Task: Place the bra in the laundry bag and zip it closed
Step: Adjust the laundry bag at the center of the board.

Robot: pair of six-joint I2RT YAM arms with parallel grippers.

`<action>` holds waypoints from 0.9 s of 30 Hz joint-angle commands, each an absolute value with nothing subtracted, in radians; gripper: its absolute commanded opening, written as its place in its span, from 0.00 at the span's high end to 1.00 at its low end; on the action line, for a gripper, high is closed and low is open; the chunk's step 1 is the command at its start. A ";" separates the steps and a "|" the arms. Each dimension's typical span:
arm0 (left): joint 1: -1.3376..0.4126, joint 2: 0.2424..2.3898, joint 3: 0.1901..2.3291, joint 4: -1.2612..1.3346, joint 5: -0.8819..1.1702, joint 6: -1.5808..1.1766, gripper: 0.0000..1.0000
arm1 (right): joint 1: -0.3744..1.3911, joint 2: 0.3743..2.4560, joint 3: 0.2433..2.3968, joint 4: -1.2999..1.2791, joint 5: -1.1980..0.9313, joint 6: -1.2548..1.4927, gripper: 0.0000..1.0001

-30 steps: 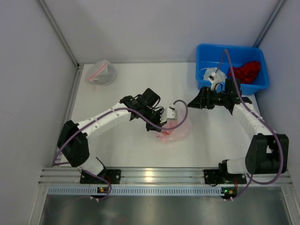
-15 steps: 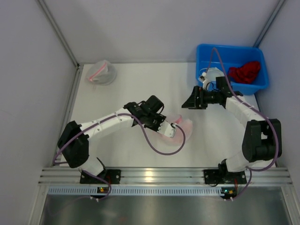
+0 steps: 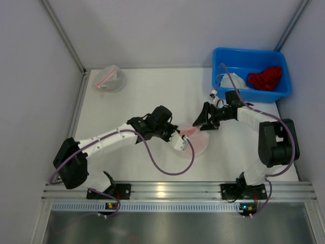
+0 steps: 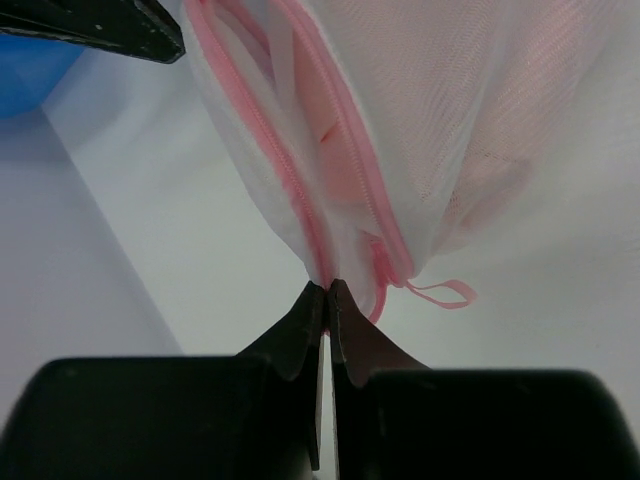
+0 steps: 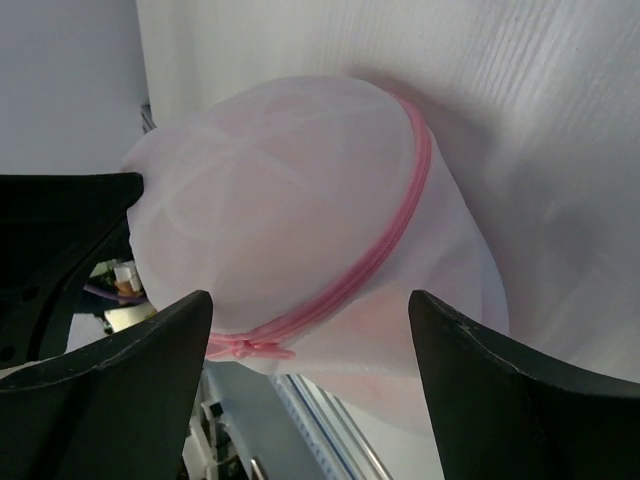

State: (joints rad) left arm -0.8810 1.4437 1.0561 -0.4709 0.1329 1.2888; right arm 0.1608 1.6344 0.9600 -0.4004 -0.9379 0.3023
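L fingers [image 4: 296, 338] pinch laundry bag [image 4: 480, 110] edge; R fingers [image 5: 120, 400] apart just beside it.

My left arm [image 3: 109, 138] stretches from lower left toward the frame's centre. The left gripper [image 3: 179, 141] has its fingers [image 4: 300, 330] pinched together on the laundry bag [image 4: 440, 130] edge. My right arm [image 3: 277, 145] bends at the right side and reaches left, and the right gripper [image 3: 201, 121] holds its 2 fingers [image 5: 110, 390] spread wide.
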 commanded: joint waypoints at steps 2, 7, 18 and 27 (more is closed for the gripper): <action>-0.894 1.356 1.003 -0.377 0.136 1.339 0.98 | 0.175 1.654 0.934 -0.319 -0.991 0.414 0.21; -0.910 1.296 0.924 -0.347 0.153 1.402 0.97 | 0.187 1.675 0.911 -0.149 -1.043 0.595 0.36; -0.917 1.201 0.900 -0.354 0.146 1.211 0.74 | 0.195 1.413 0.835 0.066 -1.039 0.730 1.00; -0.929 1.126 1.062 -0.560 0.396 0.948 0.49 | 0.343 1.224 0.838 -0.047 -0.829 0.646 1.00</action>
